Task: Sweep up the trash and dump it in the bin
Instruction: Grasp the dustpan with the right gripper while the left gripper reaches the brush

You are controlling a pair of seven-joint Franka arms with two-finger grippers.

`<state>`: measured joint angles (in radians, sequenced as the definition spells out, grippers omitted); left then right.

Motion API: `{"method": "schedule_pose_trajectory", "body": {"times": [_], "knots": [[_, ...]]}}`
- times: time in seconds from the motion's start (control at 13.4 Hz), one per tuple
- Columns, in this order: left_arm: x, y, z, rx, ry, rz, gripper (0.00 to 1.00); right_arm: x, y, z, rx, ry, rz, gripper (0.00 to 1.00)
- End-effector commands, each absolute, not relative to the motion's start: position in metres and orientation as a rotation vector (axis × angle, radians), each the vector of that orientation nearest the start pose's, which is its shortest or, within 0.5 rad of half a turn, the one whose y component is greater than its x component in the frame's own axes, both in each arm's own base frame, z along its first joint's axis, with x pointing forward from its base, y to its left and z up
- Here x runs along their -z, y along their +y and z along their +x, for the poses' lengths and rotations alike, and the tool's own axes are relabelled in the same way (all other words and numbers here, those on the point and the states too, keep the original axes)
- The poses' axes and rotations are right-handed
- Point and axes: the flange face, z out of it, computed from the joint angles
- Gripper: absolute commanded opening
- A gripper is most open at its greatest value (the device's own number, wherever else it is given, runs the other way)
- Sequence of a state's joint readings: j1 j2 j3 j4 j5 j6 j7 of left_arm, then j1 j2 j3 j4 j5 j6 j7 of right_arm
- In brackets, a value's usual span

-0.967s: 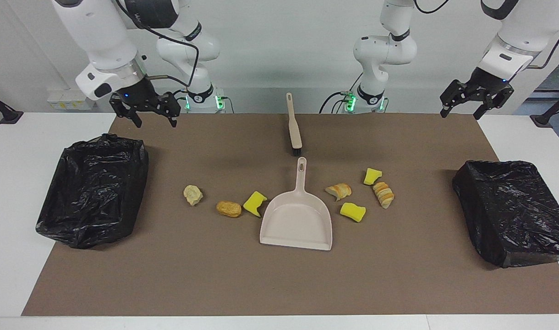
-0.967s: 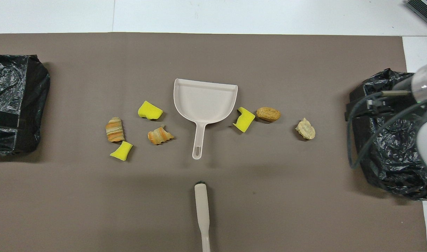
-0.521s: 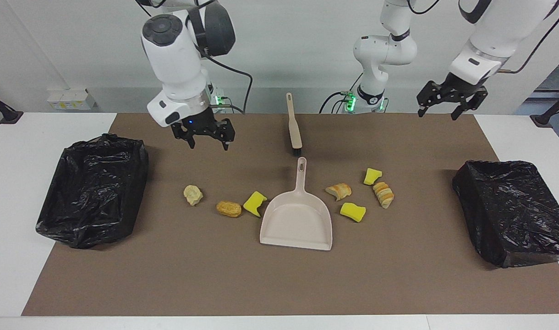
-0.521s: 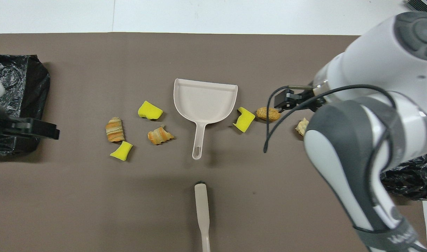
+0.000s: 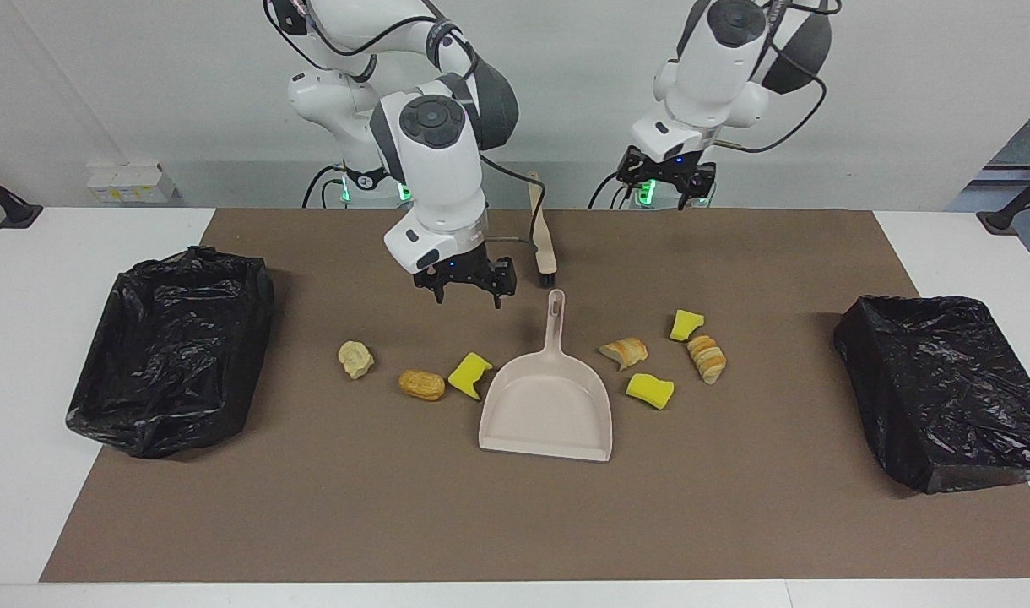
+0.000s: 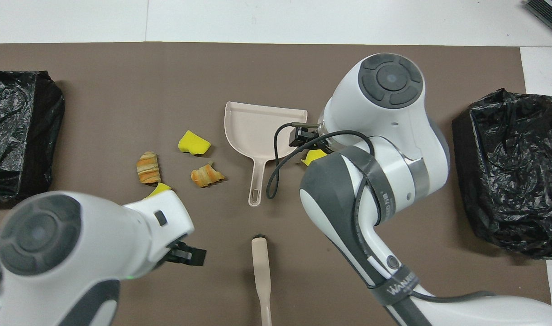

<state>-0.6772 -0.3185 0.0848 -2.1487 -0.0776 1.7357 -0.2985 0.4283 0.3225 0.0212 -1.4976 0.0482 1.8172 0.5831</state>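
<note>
- Beige dustpan [image 5: 545,414] sits mid-mat on the brown mat [image 5: 515,523], handle toward the robots, mouth pointing away from them, nothing in it yet.
- Trash flanks the dustpan: a yellow sponge chunk [image 5: 469,374] just beside its rim, then a golden bread roll [image 5: 421,385] and a pale bread lump [image 5: 355,359] toward the right arm's end.
- Toward the left arm's end of the dustpan: a bread slice [image 5: 624,351], a second sponge chunk [image 5: 650,390], a striped bread piece [image 5: 707,358] and a small sponge chunk [image 5: 686,324].
- Right gripper [image 5: 465,286] hangs over the mat beside the dustpan handle, jaws wide, holding nothing.
- Left gripper [image 5: 669,179] is high, off to the side of the beige brush [image 5: 542,230], jaws spread, empty.
- Risk, I'd say: the right gripper sits close to both handles; a careless descent could knock the dustpan into the nearest sponge chunk.
- Another worry: both arms converge near the brush, so they could crowd each other.
- Room looks generous: open mat past the dustpan's mouth, and a black-lined bin [image 5: 170,346] and another bin [image 5: 945,388] stand well apart from it at the mat's ends.
</note>
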Motion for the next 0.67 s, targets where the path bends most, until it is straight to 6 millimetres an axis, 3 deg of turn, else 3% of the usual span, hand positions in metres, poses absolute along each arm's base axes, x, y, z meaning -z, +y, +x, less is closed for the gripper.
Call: {"method": "schedule_pose_trajectory", "body": {"times": [0.0, 0.15, 0.3, 0.37, 0.52, 0.59], "knots": [[-0.494, -0.293, 0.317, -0.181, 0.378, -3.174, 1.00, -0.454, 0.318, 0.594, -0.058, 0.234, -3.070, 1.00], [-0.456, -0.324, 0.279, -0.180, 0.383, -3.161, 1.00, -0.420, 0.339, 0.595, -0.095, 0.306, -3.093, 1.00], [-0.411, -0.352, 0.240, -0.175, 0.343, -3.148, 1.00, -0.408, 0.390, 0.588, -0.051, 0.349, -3.069, 1.00], [-0.400, -0.358, 0.227, -0.148, 0.317, -3.167, 1.00, -0.401, 0.404, 0.590, -0.043, 0.369, -3.068, 1.00], [-0.377, -0.378, 0.200, -0.125, 0.331, -3.171, 1.00, -0.386, 0.433, 0.577, -0.037, 0.315, -3.087, 1.00], [-0.361, -0.388, 0.191, -0.123, 0.326, -3.161, 1.00, -0.379, 0.436, 0.574, -0.035, 0.300, -3.105, 1.00]]}}
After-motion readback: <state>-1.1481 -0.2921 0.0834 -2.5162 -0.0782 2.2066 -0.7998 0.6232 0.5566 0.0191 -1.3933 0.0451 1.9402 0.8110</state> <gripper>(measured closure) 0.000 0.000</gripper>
